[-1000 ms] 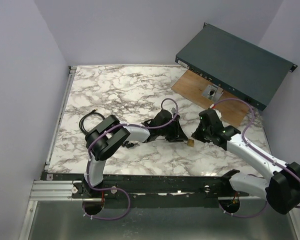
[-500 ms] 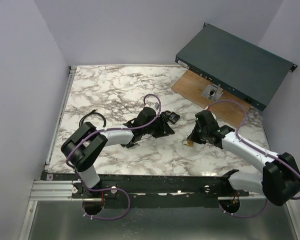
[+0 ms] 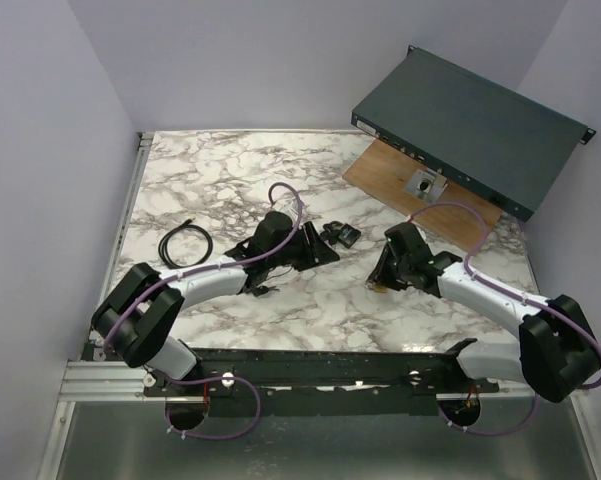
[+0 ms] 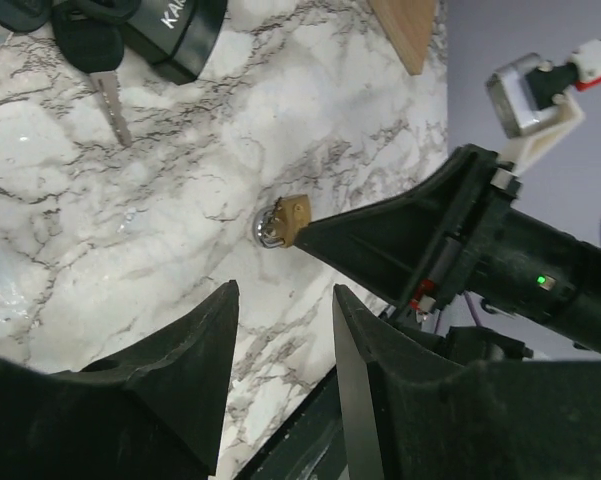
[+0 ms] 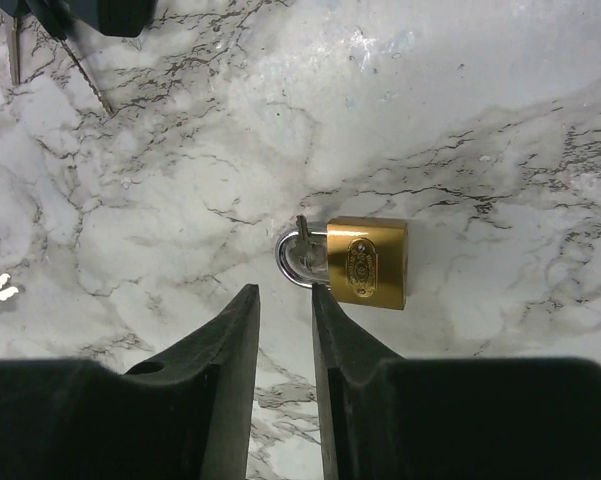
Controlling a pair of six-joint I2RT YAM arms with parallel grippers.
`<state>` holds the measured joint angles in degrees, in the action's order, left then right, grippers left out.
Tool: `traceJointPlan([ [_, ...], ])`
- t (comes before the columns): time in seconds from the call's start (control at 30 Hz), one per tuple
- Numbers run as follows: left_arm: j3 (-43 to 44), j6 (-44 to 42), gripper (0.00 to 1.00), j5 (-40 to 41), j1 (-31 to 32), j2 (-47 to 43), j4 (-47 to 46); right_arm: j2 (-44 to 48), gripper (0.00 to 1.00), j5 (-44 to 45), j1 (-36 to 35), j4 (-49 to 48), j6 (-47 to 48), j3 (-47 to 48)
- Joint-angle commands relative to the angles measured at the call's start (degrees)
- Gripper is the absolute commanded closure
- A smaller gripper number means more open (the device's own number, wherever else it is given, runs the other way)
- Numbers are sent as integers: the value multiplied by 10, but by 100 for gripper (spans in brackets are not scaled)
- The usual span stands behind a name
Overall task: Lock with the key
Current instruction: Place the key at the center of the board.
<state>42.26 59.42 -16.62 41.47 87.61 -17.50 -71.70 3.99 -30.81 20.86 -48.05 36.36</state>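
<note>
A brass padlock (image 5: 367, 262) lies flat on the marble, its steel shackle (image 5: 298, 258) pointing left. My right gripper (image 5: 285, 292) hovers just short of it, open by a narrow gap with nothing between the fingers. In the top view the right gripper (image 3: 388, 272) covers most of the padlock (image 3: 377, 287). A bunch of keys (image 4: 92, 55) with black heads and a black fob (image 4: 175, 35) rests further left, seen also as the keys (image 3: 340, 235) from above. My left gripper (image 3: 318, 247) stands open beside them, and the left wrist view shows the padlock (image 4: 283, 222) beyond its empty fingers.
A wooden board (image 3: 395, 175) with a metal lock block (image 3: 420, 185) lies at the back right, under a dark green rack unit (image 3: 470, 120). A coiled black cable (image 3: 185, 243) rests at the left. The right arm (image 4: 480, 240) reaches close to my left gripper.
My left arm has swung its elbow out to the left, its gripper drawing back left to beside the keys. My right gripper has shifted left over the padlock.
</note>
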Motion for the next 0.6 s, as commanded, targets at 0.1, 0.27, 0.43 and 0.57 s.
traceJointPlan([
  [0.1,-22,-17,58,-3,-9,-92,41,1,64,3,-5,-15,-2,0],
  [0.27,-27,-53,56,30,-40,-176,134,-13,52,17,-29,8,30,57],
  [0.43,-43,-96,41,54,-109,-292,253,-95,40,57,-134,-19,61,141],
  [0.57,-39,-135,33,58,-184,-375,346,-163,33,20,-186,-98,108,184],
])
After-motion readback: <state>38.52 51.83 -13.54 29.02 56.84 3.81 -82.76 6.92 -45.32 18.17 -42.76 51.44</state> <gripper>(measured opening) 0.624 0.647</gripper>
